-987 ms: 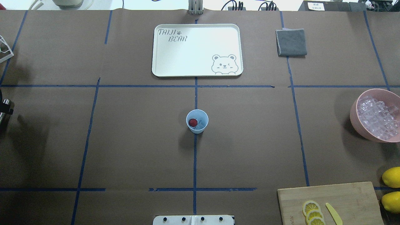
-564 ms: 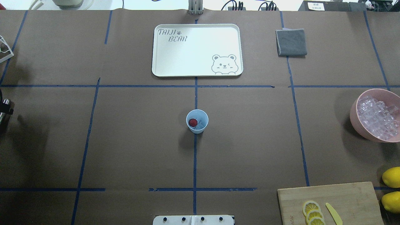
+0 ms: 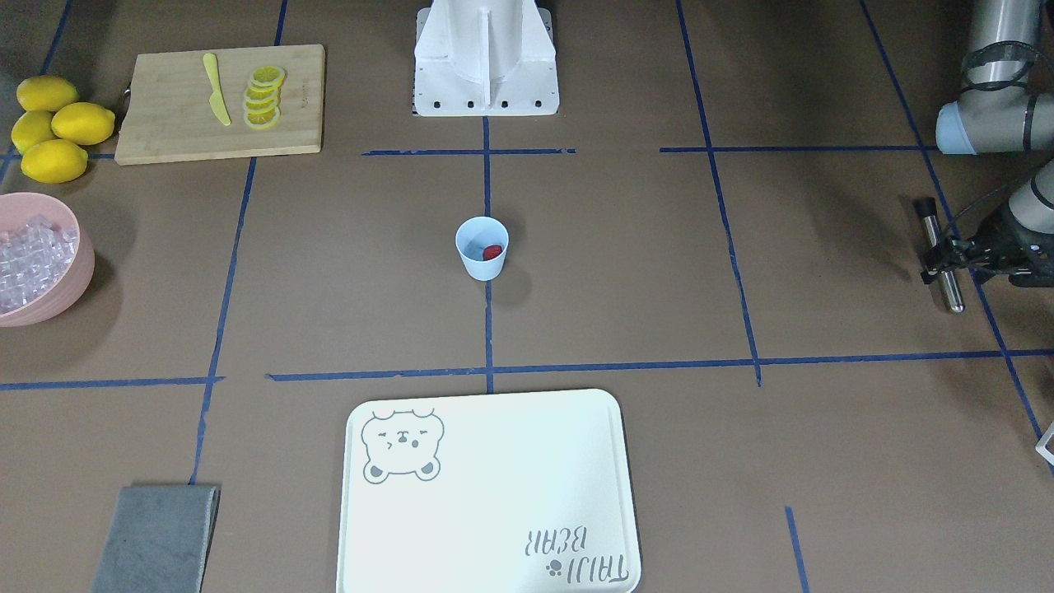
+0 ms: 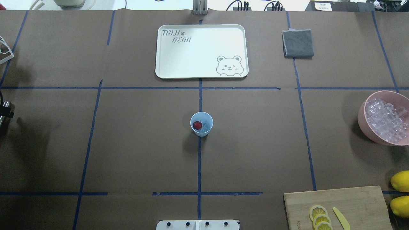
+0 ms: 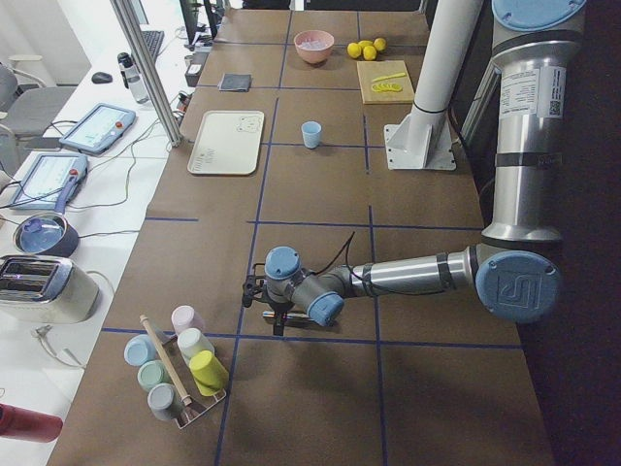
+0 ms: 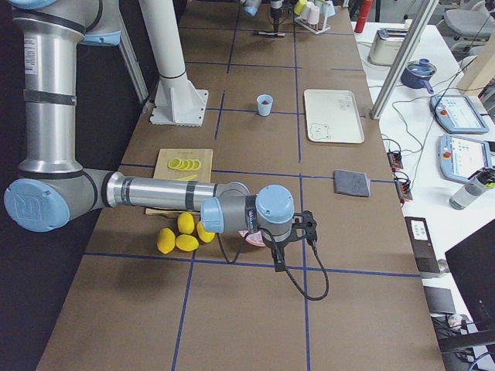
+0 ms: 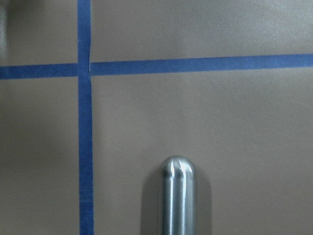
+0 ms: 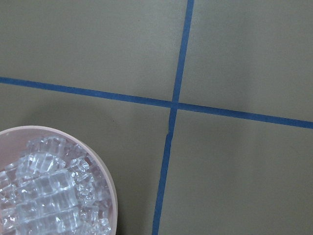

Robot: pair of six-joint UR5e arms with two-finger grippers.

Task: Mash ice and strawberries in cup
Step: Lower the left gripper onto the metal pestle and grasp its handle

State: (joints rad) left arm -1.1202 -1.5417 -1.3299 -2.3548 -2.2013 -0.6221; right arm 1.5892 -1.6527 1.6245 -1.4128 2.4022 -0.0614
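The pale blue cup (image 4: 201, 124) stands upright at the table's middle, also in the front view (image 3: 482, 247). A red strawberry (image 4: 197, 125) lies inside it beside a clear ice cube (image 4: 206, 127). My left gripper (image 3: 943, 257) is far off at the table's left end, open around a steel rod with a black top (image 3: 949, 287). The rod's rounded end shows in the left wrist view (image 7: 177, 196) above bare paper. My right gripper (image 6: 298, 228) shows only in the exterior right view, over the pink bowl. It is open.
A pink bowl (image 4: 362, 118) of ice cubes (image 4: 386, 119) sits at the right edge. Whole lemons (image 4: 401, 180), a cutting board (image 4: 351, 204) with lemon slices and a yellow knife are near right. A white tray (image 4: 201, 51) and grey cloth (image 4: 297, 43) lie far. A cup rack (image 5: 179, 374) stands at the left end.
The rod and left gripper at the overhead view's left edge have not moved. The cup and its contents have not moved.
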